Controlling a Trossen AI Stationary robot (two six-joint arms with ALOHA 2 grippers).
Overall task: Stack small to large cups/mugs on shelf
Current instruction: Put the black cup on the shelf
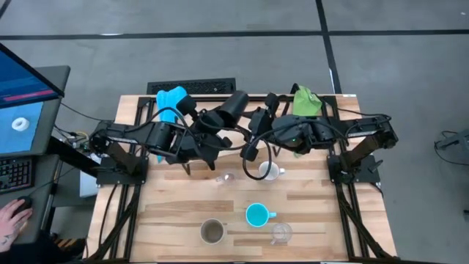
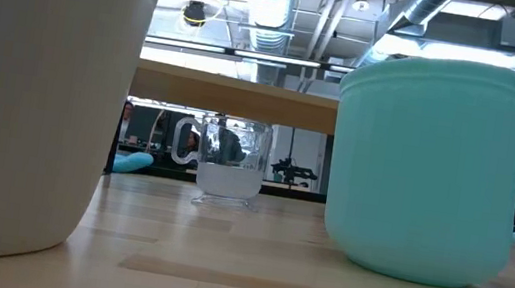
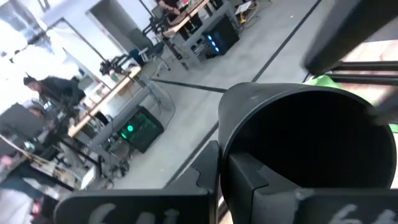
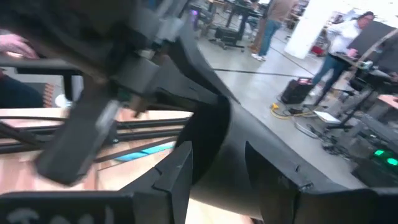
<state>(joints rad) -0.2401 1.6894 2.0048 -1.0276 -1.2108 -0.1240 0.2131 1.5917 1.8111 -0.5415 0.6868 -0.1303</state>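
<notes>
The left tool is clamped on the black cup by its rim; rigid and light, it is judged slippery. The right tool is part open.

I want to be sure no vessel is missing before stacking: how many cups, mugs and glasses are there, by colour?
black cup: 1
white mug: 1
turquoise mug: 1
beige-grey mug: 1
clear glass: 2, one by the turquoise mug, one by the white mug
Total: 6
</notes>
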